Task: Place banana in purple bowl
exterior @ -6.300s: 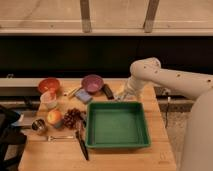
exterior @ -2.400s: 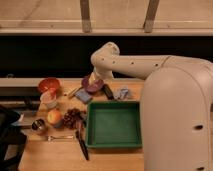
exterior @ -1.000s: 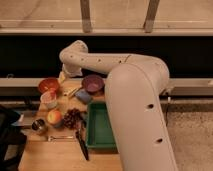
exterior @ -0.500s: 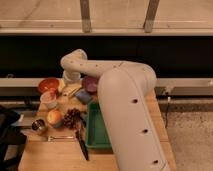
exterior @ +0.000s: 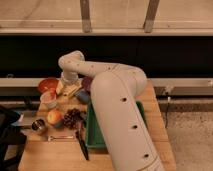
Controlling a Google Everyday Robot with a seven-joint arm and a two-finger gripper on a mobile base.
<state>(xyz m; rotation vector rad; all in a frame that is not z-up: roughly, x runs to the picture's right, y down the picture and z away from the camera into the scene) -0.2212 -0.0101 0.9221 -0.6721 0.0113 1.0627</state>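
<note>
**Gripper nearing the banana, nothing in the bowl yet**

At the far left of the desk sits an orange-red bowl, with a small pale cup just in front of it; neither has any part in this job. Just to the right of them the gripper hangs low over the wood, its jaws spread wide and closed on nothing. The banana lies flat on the desk near the jaws, between the orange-red bowl and the purple bowl. Whether a fingertip touches the fruit cannot be made out. The purple bowl stands just right of the banana, half hidden by the arm, and its visible part shows no fruit inside.

By my reading the task is at its start: the approach is still under way, while the grasp, the lift, the short carry to the right and the release into the bowl are all left.
</note>
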